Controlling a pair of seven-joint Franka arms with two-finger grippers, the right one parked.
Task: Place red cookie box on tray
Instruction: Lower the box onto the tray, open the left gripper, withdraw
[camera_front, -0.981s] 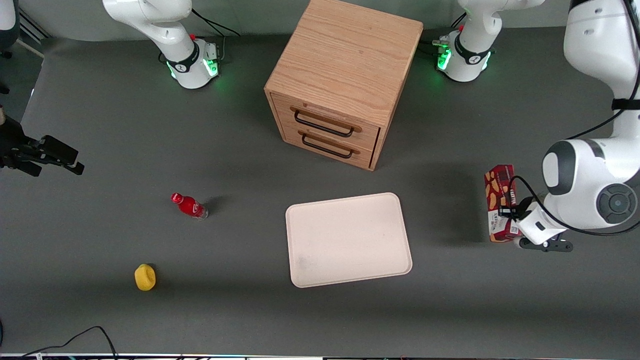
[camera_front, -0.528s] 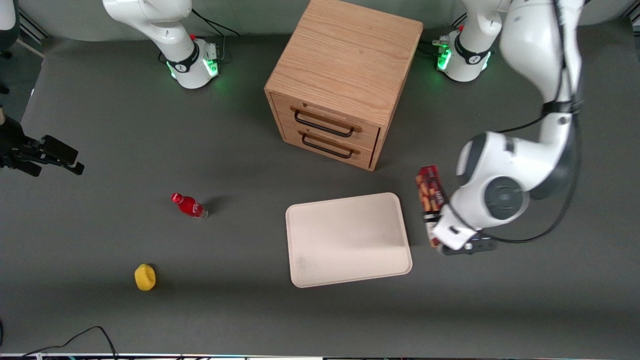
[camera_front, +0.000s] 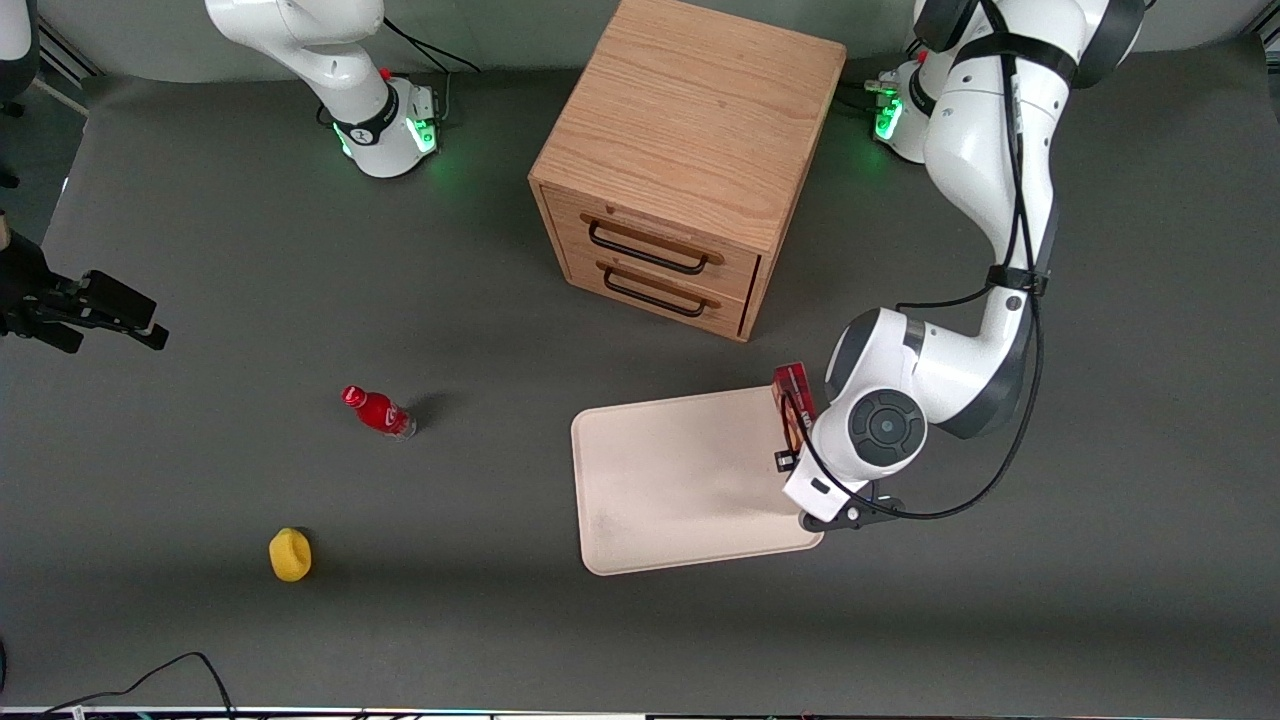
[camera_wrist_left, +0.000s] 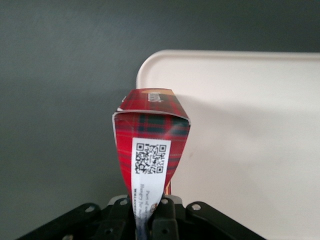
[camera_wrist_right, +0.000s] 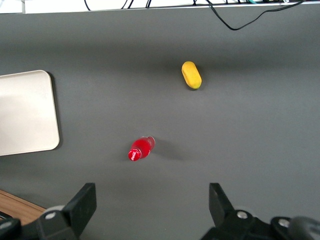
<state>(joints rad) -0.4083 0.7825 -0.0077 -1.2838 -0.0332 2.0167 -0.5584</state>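
Front view: red cookie box (camera_front: 793, 408) is carried above the tray (camera_front: 680, 480), over the tray's edge toward the working arm's end of the worktop, mostly hidden by the wrist. Hand (camera_front: 800, 470) sits at the box end nearer the camera. Box looks like a light, thin cardboard carton: stiff along its length, but the walls would cave under a hard squeeze, and the printed skin is likely slick. Best hold is across the narrow sides near one end, which is what's in use. Left wrist view: hand (camera_wrist_left: 148, 212) is clamped on the box (camera_wrist_left: 150, 135), carton walls pinched in at the grip and flaring wider toward the free end, QR label facing the camera; tray (camera_wrist_left: 250, 125) corner lies below it. Right wrist view: tray, red bottle and yellow item show, no box on that part.
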